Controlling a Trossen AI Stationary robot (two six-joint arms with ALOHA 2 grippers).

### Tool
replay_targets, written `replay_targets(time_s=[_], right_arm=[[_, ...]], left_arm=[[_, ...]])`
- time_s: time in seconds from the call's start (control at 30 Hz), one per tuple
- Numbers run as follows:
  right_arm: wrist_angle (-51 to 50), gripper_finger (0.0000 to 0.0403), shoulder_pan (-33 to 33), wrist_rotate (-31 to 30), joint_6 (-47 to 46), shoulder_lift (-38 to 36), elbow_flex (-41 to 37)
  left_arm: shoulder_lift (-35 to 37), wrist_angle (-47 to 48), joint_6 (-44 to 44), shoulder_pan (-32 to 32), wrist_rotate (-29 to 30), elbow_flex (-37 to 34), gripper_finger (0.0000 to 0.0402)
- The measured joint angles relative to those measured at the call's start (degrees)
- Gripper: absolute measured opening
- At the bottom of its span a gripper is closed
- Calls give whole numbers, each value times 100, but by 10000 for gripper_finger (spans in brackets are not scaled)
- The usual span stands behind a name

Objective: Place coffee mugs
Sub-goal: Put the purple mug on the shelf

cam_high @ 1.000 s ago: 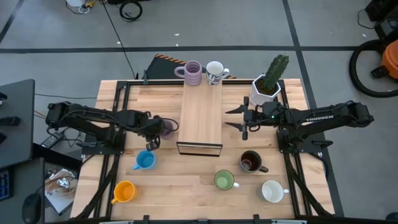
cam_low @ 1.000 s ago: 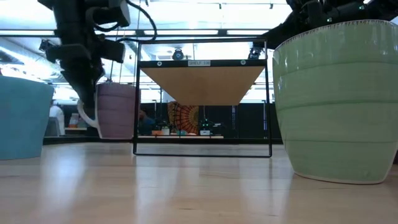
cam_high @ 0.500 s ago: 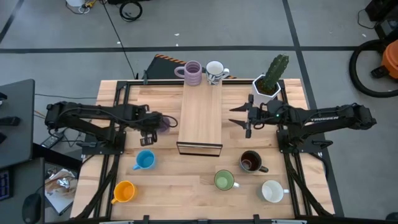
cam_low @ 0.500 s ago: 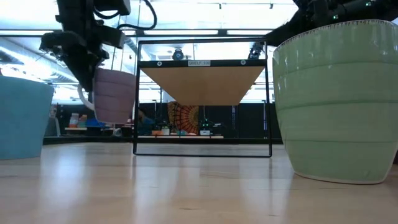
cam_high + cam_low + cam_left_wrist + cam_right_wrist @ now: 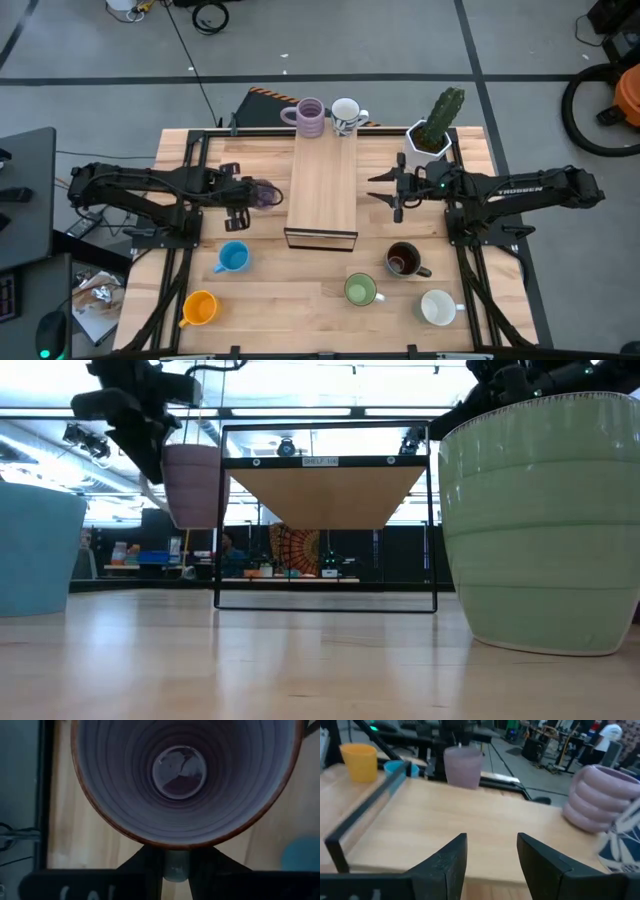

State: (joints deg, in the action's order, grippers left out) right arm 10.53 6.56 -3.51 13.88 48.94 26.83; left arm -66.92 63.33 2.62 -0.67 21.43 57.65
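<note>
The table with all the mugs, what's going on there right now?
The left gripper holds a lilac mug in the air beside the wooden shelf, near its top level. Another lilac mug and a white mug sit at the shelf's far end. The right gripper waits open on the shelf's other side. Five mugs stand on the table.
</note>
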Motion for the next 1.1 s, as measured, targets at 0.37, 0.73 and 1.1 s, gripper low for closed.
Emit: replay_targets(time_s=[0.37, 0.73, 1.1], right_arm=[[-193, 178, 188, -118, -8, -26, 0], [39, 177, 205, 39, 116, -21, 0], [400, 177, 239, 229, 270, 162, 0]], left_arm=[[161, 284, -194, -28, 325, 277, 61], [584, 290, -586, 395, 139, 832, 61], [-263, -379, -2382, 1717, -717, 1828, 61]])
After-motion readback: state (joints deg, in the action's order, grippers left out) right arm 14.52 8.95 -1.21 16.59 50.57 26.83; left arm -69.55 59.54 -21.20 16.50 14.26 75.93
